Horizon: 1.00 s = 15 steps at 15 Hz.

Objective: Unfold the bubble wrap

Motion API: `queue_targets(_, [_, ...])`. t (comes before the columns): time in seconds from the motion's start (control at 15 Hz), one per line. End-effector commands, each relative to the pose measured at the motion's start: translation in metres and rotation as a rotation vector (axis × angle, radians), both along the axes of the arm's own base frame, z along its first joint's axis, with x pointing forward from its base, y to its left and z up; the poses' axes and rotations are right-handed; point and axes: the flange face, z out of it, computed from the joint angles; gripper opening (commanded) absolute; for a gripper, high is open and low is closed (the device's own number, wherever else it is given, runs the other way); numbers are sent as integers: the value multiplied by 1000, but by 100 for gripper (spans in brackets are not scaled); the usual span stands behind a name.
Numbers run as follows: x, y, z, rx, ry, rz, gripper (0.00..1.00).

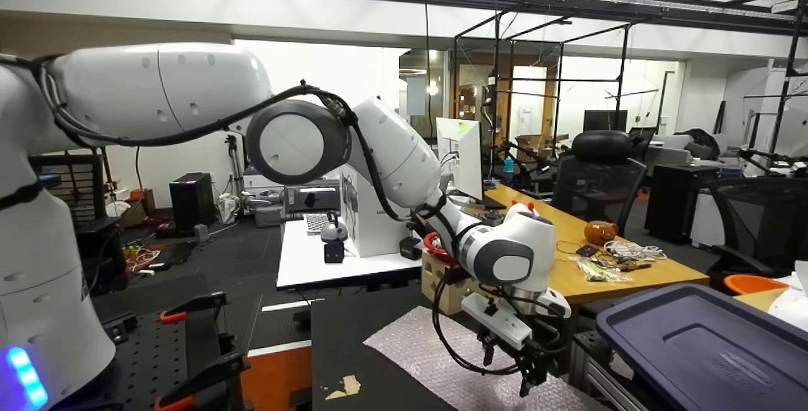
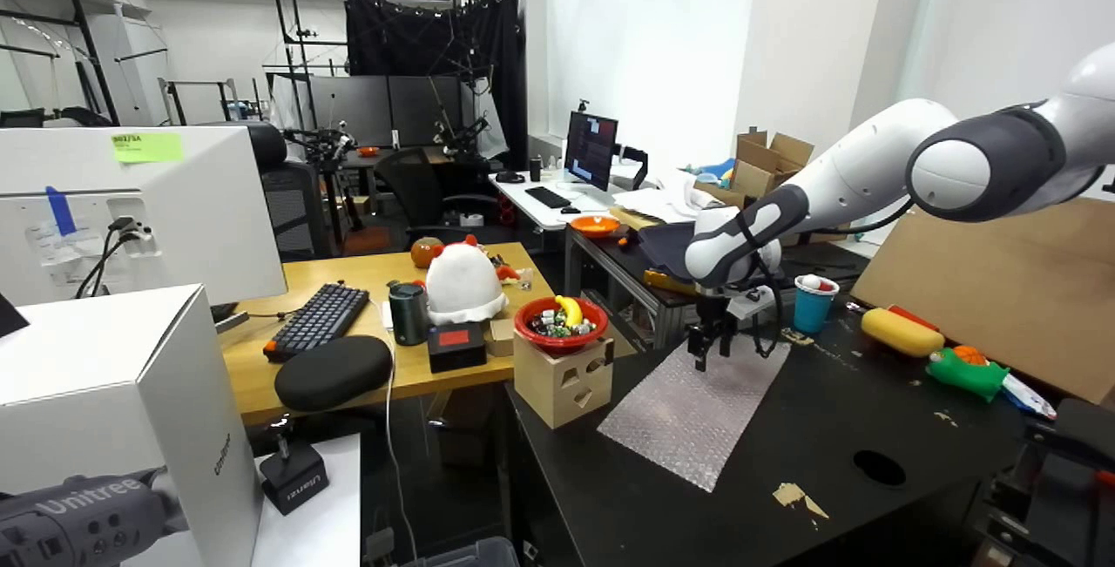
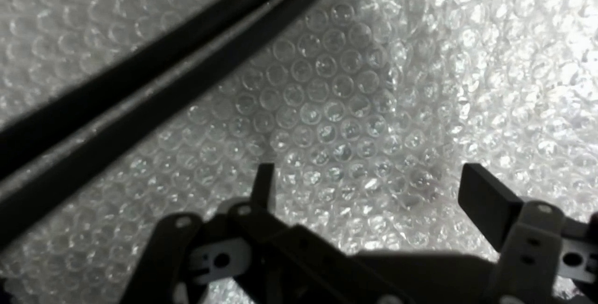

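Note:
The bubble wrap [image 1: 413, 341] is a pale, translucent bumpy sheet lying spread over the black table; it also shows flat and roughly rectangular in an exterior view [image 2: 679, 419]. In the wrist view the bubble wrap [image 3: 317, 89] fills nearly the whole picture, with some wrinkles at the right. My gripper [image 3: 368, 173] points down over it, fingers wide apart, with nothing held between them. The gripper also shows in both exterior views [image 1: 506, 376] [image 2: 712, 360], over the wrap's far part. Whether the fingertips touch the sheet I cannot tell. The arm hides part of the sheet.
A wooden block box [image 2: 562, 393] with a red bowl [image 2: 562, 340] stands beside the wrap's edge. A blue cup [image 2: 812, 310], a yellow toy [image 2: 902, 332] and a green toy [image 2: 967, 374] stand on the black table [image 2: 679, 523]. A dark blue-grey lid [image 1: 656, 310] lies beyond the table.

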Motion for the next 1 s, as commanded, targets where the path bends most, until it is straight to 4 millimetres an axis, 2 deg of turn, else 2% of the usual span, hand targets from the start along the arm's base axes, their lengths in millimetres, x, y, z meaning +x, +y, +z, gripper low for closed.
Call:
queue_targets(0.0, [-2,-9,-5,19,-14,25,100])
queue_targets(0.47, [-17,-26,-12,3,29,-47,100])
queue_targets(0.93, [-42,-56,-11,-47,117,-219,100])
